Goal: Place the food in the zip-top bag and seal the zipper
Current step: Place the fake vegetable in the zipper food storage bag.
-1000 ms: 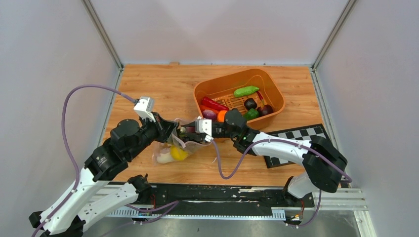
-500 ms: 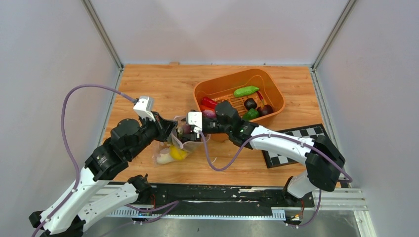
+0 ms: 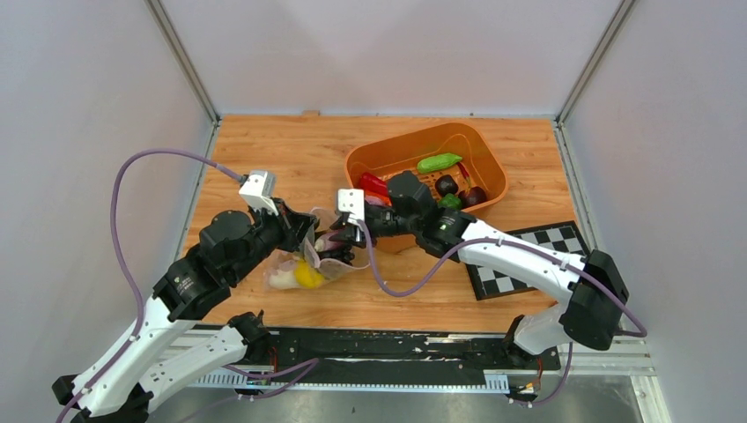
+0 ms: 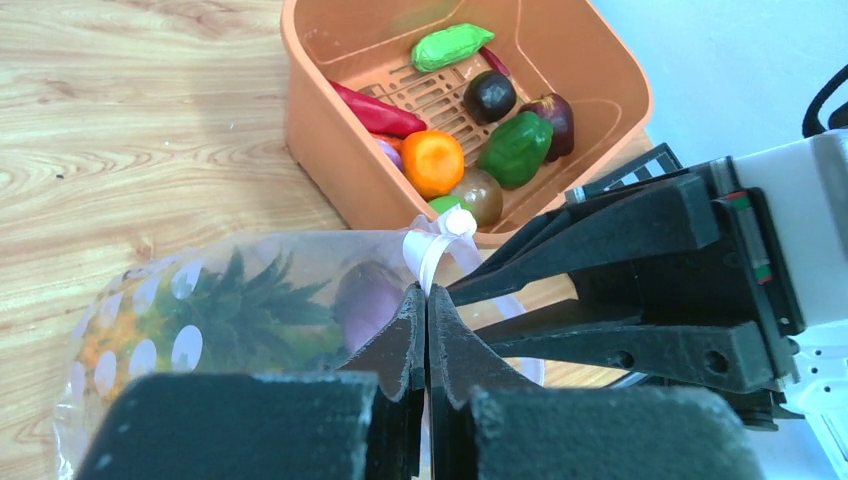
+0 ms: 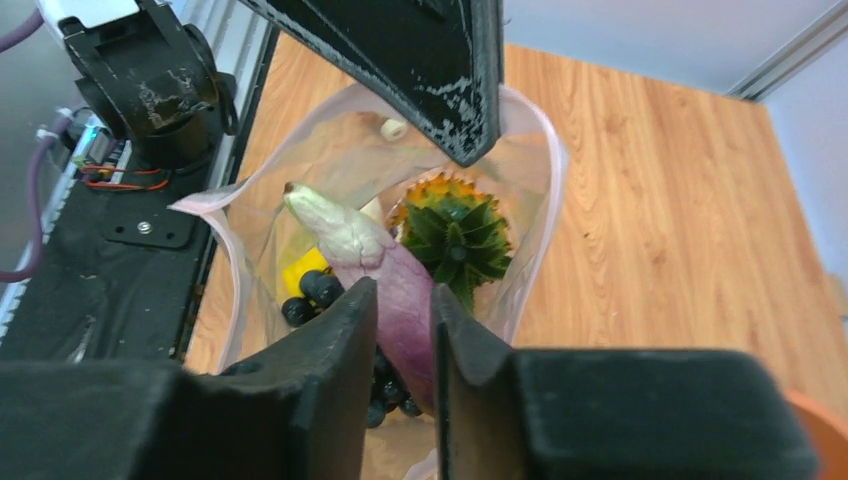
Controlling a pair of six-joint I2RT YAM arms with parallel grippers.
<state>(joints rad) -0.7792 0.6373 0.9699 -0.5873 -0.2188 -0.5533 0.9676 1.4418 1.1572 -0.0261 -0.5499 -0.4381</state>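
Loading step, eggplant. Landmark: orange tub (image 4: pixel 325 160), which holds loose food not yet bagged. The zip-top bag (image 4: pixel 150 300) lies just left of the tub's near corner, mouth turned toward the tub. The left gripper (image 4: pixel 427 300) is clamped fully closed on the bag's mouth edge, lifting it. The right gripper (image 5: pixel 405 290) reaches from the tub side into the mouth, jaws narrowly apart with the purple eggplant (image 5: pixel 345 245) in the gap; I cannot tell whether they pinch it.

My judgement: I push in beside the pineapple (image 5: pixel 455 230) before letting go. Then I back straight out toward the tub so the fingers do not snag the zipper (image 5: pixel 205 207). The left pinch must not slacken, or the mouth collapses.
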